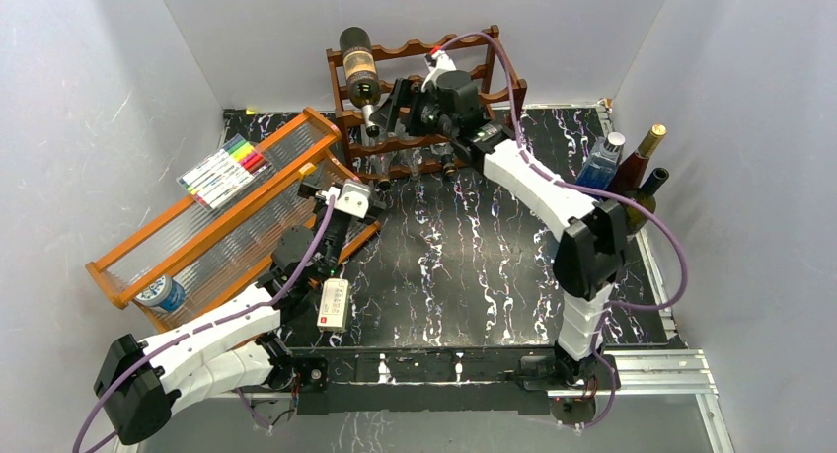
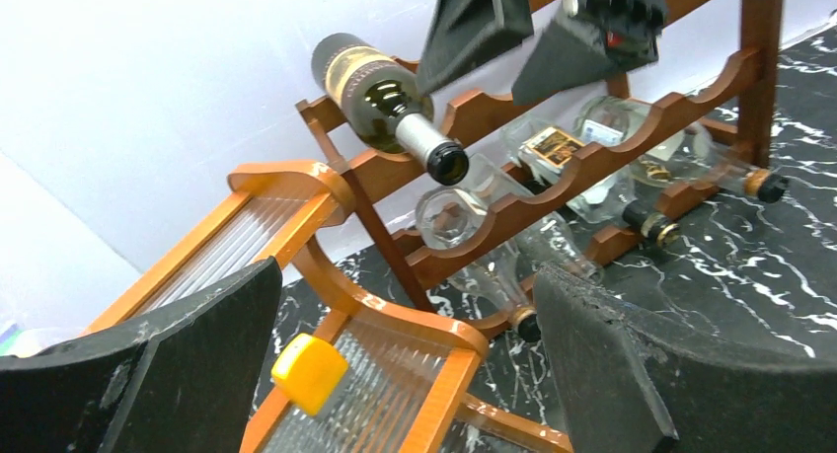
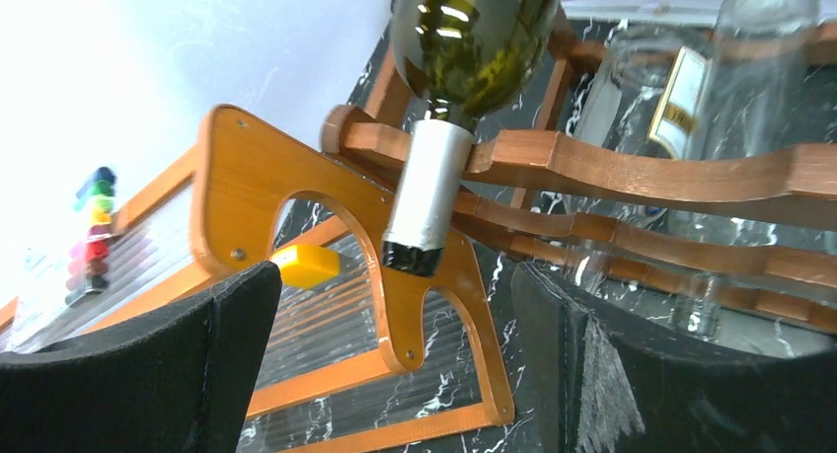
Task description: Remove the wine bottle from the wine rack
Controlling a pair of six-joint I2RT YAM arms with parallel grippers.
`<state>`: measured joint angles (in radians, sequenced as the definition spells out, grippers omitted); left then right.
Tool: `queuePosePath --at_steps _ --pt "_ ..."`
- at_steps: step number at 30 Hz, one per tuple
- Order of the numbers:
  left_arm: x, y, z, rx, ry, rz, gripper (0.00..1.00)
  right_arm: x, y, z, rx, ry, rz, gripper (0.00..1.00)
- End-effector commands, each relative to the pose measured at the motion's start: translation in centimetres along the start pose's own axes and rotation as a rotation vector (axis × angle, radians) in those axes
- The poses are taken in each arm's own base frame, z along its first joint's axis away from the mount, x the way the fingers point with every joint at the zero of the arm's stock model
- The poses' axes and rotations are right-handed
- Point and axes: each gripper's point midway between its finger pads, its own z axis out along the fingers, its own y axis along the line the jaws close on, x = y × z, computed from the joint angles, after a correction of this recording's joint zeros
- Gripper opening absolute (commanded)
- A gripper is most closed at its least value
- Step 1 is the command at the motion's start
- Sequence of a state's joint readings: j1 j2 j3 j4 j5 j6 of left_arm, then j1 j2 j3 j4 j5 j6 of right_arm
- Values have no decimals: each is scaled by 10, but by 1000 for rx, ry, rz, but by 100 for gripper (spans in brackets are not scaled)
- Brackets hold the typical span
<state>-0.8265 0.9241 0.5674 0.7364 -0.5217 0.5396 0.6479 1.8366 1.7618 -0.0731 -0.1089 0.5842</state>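
The dark reddish-brown wine rack (image 1: pixel 464 53) stands at the back of the table. A dark green wine bottle (image 1: pixel 359 66) with a silver-foiled neck lies on its top tier at the left, neck toward me. My right gripper (image 1: pixel 390 113) is open just in front of the rack. In the right wrist view its jaws (image 3: pixel 395 359) stand wide below the bottle neck (image 3: pixel 429 191) without touching it. My left gripper (image 1: pixel 318 185) hovers open over the end of the orange-framed tray (image 1: pixel 296 137). The left wrist view shows the bottle (image 2: pixel 380 88), the rack (image 2: pixel 553 191) and nothing between its fingers (image 2: pixel 632 374).
Clear empty bottles (image 2: pixel 553 147) lie on the rack's lower tiers. The tray holds coloured markers (image 1: pixel 227 169), a tape roll (image 1: pixel 158 293) and a yellow block (image 2: pixel 309 372). Upright bottles (image 1: pixel 632 167) stand at the right edge. A white box (image 1: pixel 334 303) lies near the left arm.
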Motion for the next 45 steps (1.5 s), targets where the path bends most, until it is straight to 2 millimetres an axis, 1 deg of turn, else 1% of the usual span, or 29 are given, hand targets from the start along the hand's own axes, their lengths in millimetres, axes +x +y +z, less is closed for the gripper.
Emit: queuePosePath --at_steps 1,5,7,8,13,16,21,25,27,33,40,45 --pt "-16 23 -3 -88 -50 4 98 -6 21 20 -102 -8 71 97" --pt "-15 20 -1 -78 -45 11 98 8 14 33 -100 18 98 94" --pt "-15 18 -1 -68 -48 7 98 11 12 39 -102 22 111 93" --pt "-15 17 -1 -61 -49 4 98 14 11 43 -107 25 121 90" --pt "-15 10 1 -30 -46 -11 98 20 11 60 -136 37 163 89" --pt "-14 7 2 -18 -41 -16 98 20 10 68 -142 32 177 88" --pt "-12 1 3 3 -36 -22 98 18 12 79 -161 29 201 77" --pt "-10 -5 5 27 -28 -28 98 15 9 84 -152 10 214 72" --pt "-10 -6 5 34 -29 -31 98 14 9 86 -150 0 227 71" --pt "-10 -8 5 39 -27 -32 98 11 6 91 -143 -20 236 64" --pt "-10 -9 6 44 -24 -32 98 9 4 98 -141 -37 273 61" --pt "-10 -8 5 44 -26 -33 98 6 3 100 -140 -56 285 52"
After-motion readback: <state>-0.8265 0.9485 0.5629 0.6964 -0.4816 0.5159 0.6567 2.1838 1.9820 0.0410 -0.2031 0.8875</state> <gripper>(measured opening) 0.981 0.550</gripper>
